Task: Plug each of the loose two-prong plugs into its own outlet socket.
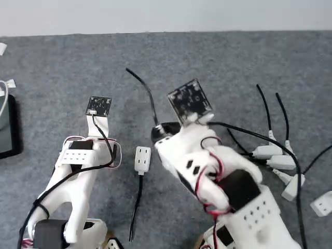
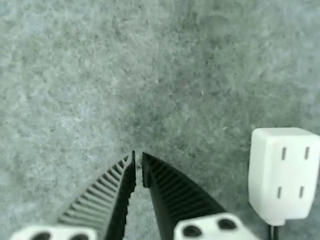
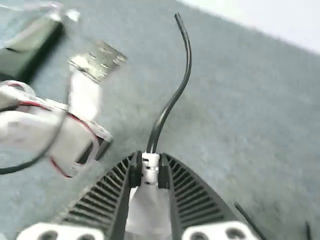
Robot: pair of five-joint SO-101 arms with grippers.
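Overhead, a white outlet socket lies on the grey table between the two arms, its lead running toward the near edge. Three two-prong plugs lie clustered at the right, plugged into outlet sockets.

From the left wrist, the left gripper sits with its tips nearly touching, low over the table, the socket just to its right.

From the right wrist, the right gripper is clamped on a white plug, whose black cord curves toward the far side.
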